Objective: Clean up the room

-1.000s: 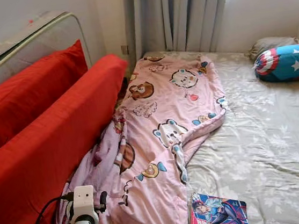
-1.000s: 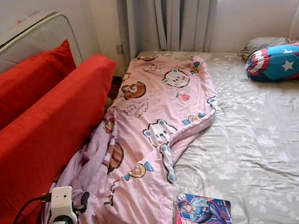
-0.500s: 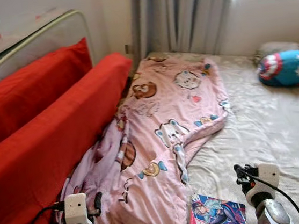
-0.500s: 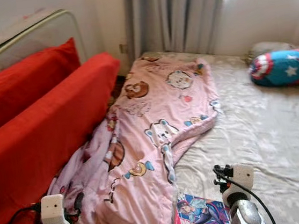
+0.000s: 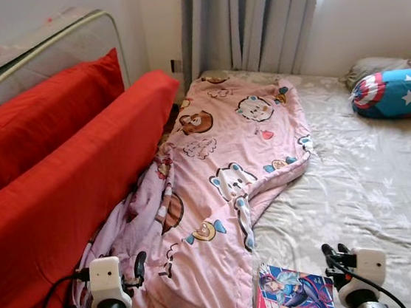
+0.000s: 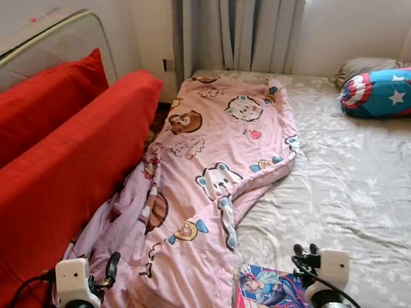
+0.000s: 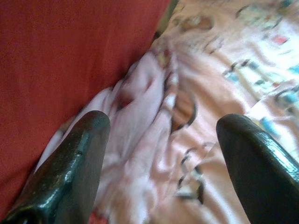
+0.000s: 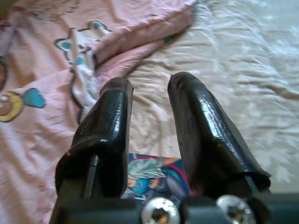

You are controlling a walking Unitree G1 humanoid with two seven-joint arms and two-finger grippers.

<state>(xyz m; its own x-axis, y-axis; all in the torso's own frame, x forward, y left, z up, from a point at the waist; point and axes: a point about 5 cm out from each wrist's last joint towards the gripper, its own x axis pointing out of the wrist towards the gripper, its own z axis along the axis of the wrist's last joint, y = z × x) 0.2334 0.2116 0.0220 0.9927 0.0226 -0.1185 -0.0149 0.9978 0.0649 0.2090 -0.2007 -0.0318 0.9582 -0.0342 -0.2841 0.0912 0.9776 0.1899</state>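
Sprawling diagonally over the pale floral bedsheet [image 5: 372, 179], a rumpled pink cartoon-print quilt [image 5: 223, 174] runs from 12 o'clock down to 7 o'clock, beside long red cushions [image 5: 54, 193]. At 6 o'clock lies a glossy comic book [image 5: 295, 300] — the right gripper [image 8: 148, 105] hovers high beside it, fingers narrowly parted. The left gripper [image 7: 161, 161], spread wide, hangs over the quilt's crumpled edge. A star-patterned blue pillow [image 5: 395, 93] sits at 2 o'clock.

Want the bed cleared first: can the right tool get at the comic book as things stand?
Probably yes. The right tool hovers high beside the comic book, which lies flat on the bedsheet with nothing on top; the pink blanket lies beside it, and the fingers stand slightly apart.
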